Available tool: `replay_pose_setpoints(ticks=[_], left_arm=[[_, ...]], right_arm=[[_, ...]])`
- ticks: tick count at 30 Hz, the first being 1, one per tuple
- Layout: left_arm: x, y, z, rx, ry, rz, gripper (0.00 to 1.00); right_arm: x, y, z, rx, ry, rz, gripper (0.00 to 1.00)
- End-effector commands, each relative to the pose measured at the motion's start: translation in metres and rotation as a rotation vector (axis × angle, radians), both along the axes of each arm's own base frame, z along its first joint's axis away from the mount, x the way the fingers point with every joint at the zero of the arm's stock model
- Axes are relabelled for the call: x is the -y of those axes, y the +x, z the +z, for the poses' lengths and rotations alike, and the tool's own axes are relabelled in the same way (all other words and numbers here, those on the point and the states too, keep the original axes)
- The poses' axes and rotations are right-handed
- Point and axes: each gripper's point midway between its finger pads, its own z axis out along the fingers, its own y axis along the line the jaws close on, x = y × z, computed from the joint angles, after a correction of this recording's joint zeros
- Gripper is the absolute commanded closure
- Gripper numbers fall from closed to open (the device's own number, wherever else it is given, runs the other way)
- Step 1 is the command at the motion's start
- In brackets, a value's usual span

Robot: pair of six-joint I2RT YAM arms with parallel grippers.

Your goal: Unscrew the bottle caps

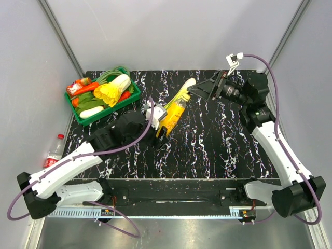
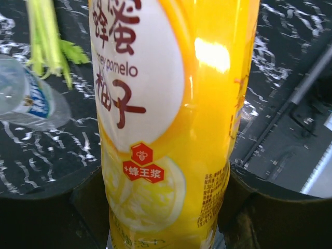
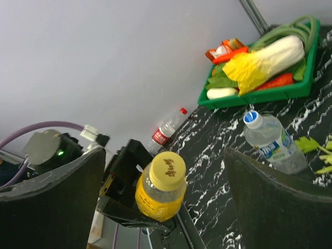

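My left gripper (image 1: 162,123) is shut on the orange-yellow juice bottle (image 1: 174,113) and holds it tilted above the table, its pale yellow cap (image 1: 189,82) pointing at my right gripper (image 1: 195,90). In the left wrist view the bottle (image 2: 171,114) fills the frame between my fingers (image 2: 270,218). In the right wrist view the cap (image 3: 167,170) lies between my open fingers (image 3: 275,197), which do not touch it. The clear bottle with a pale blue label (image 3: 270,142) stands on the table; it also shows in the left wrist view (image 2: 31,98). The red-label bottle (image 1: 53,151) lies off the table's left edge.
A green tray (image 1: 83,116) of toy vegetables stands at the back left and also shows in the right wrist view (image 3: 259,96). Green celery stalks (image 2: 46,41) lie by the blue-label bottle. White walls close in the back and sides.
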Motion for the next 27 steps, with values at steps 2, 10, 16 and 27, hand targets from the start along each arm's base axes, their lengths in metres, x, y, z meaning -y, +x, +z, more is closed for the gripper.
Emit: replay_pose_setpoints(ticks=[2,10,16,27], left_arm=[[-0.023,0.037,0.014,0.16,0.184,0.262,0.94],[-0.024,0.048,0.005,0.214,0.362,0.397,0.94],[-0.013,0.048,0.002,0.24,0.428,0.397,0.94],[-0.002,0.047,-0.003,0.243,0.446,0.38,0.95]], right_arm=[[0.0,0.015,-0.015,-0.085,-0.018,-0.033,0.01],[-0.002,0.03,-0.05,-0.211,-0.043,-0.053,0.08],[-0.004,0.038,-0.072,-0.294,-0.077,-0.055,0.12],[-0.008,0.037,-0.085,-0.359,-0.065,-0.026,0.34]])
